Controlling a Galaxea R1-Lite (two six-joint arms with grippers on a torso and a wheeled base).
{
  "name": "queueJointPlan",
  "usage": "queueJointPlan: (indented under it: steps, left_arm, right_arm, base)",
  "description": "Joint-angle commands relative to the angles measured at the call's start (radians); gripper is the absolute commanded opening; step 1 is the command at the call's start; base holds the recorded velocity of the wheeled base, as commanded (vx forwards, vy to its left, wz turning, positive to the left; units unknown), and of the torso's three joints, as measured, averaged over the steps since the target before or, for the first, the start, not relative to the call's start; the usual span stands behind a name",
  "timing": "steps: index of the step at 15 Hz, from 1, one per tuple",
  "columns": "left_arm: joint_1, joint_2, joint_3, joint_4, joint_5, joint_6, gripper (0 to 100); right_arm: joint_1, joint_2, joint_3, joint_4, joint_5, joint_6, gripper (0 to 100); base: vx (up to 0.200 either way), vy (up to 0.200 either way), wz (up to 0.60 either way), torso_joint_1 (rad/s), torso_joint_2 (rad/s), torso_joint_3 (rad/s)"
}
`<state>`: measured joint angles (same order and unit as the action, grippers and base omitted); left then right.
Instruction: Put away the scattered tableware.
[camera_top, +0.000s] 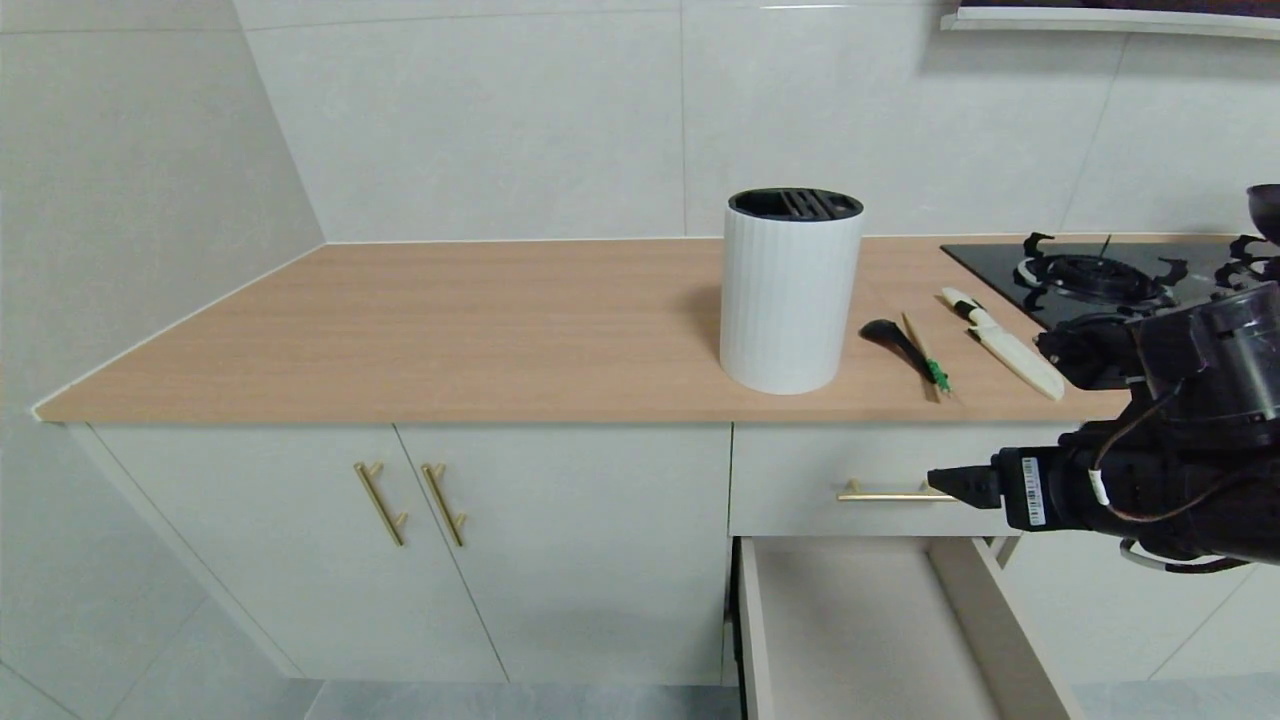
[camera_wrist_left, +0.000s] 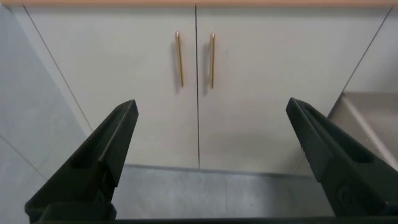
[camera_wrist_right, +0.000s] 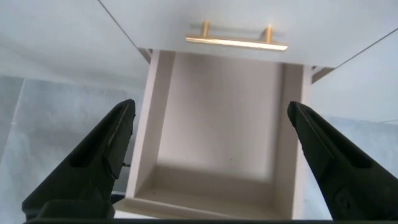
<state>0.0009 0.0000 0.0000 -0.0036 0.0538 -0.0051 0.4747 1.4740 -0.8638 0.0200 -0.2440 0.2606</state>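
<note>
On the wooden counter, a black spoon, a thin chopstick with a green end and a white knife lie to the right of a white ribbed holder with a slotted black top. My right gripper hangs open and empty in front of the cabinet, just below the counter's edge, above an open drawer. My left gripper is open and empty too, low down and facing the double cabinet doors.
A black gas hob takes up the counter's back right. The upper drawer's gold handle is right beside the right gripper. Two gold door handles mark the cabinet on the left. The counter left of the holder is bare wood.
</note>
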Motion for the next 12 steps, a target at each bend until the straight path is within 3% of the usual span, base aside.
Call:
queueJointPlan:
  steps: [1, 7, 12]
  left_arm:
    - [0.001, 0.002, 0.000, 0.001, 0.001, -0.001, 100]
    - [0.001, 0.000, 0.000, 0.001, 0.000, -0.001, 100]
    - [0.001, 0.002, 0.000, 0.001, 0.001, -0.001, 100]
  right_arm:
    - [-0.001, 0.003, -0.001, 0.000, 0.000, 0.000, 100]
    - [-0.022, 0.091, -0.073, -0.175, 0.000, -0.047, 100]
    - [-0.090, 0.264, -0.305, -0.103, -0.018, -0.041, 100]
  base:
    - [0.000, 0.000, 0.00, 0.207, -0.49, -0.276]
    - [0.000, 0.000, 0.00, 0.048, -0.11, -0.060]
    - [0.000, 0.000, 0.00, 0.000, 0.00, 0.000]
